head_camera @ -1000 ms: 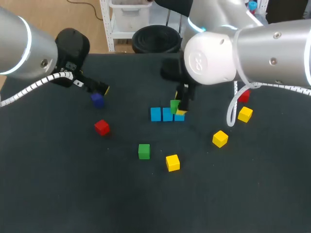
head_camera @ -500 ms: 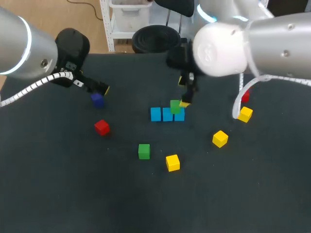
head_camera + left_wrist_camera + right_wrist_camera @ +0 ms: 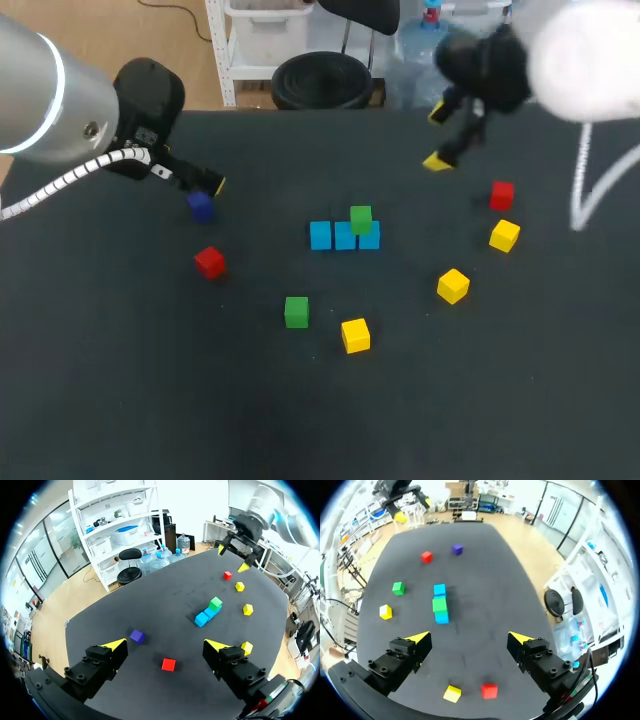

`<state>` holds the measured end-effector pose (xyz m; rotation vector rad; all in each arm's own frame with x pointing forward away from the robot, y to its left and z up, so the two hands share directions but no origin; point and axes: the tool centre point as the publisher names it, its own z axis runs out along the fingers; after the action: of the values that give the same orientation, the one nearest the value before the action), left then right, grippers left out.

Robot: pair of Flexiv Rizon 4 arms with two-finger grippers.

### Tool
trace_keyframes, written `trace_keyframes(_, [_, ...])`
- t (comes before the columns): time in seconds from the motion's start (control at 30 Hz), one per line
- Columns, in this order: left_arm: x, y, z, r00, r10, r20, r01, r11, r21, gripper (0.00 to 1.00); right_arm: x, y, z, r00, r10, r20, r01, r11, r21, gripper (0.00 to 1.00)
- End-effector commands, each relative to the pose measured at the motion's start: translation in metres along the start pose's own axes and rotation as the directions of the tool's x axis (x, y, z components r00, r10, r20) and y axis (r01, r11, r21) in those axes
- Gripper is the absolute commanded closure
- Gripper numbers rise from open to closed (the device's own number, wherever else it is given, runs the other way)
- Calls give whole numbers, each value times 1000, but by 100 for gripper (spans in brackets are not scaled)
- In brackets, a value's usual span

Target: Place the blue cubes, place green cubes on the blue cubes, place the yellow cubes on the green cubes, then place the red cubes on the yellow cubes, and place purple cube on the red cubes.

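Three blue cubes (image 3: 345, 237), small and plain-faced, are being presented in a touching row at the middle of the desk (image 3: 150, 380), evidently as the base course. One green cube (image 3: 361, 218) is being carried on the row, toward its right-arm end. The right tool (image 3: 438, 137) is being held spread and empty, well apart from the stack. The left tool (image 3: 166, 644) is being held spread and empty near the purple cube (image 3: 200, 206).

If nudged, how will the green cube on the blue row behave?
The stacked green cube has flat faces, so it likely slides, not rolls. It looks light, merely resting on the blue cubes, so a bump probably dislodges it.
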<state>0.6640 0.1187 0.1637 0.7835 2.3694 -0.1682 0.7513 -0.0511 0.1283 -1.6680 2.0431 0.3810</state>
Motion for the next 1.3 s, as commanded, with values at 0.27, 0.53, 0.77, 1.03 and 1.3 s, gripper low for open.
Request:
trace_keyframes(0.27, [0,1,0,1000,0,2,0,1000,3,0,30,6,-59,984,10,176,-46,978,202,0])
trace_keyframes(0.53, [0,1,0,1000,0,2,0,1000,3,0,40,-8,-91,969,33,246,-96,964,247,0])
trace_keyframes(0.77, [0,1,0,1000,0,2,0,1000,3,0,40,-5,-84,960,65,274,-122,972,199,0])
trace_keyframes(1.03, [0,1,0,1000,0,2,0,1000,3,0,40,-5,-84,960,65,274,-122,972,199,0])
trace_keyframes(1.3, [-13,-39,-11,811,552,-193,-538,834,124,0,40,-5,-84,960,65,274,-122,972,199,0])
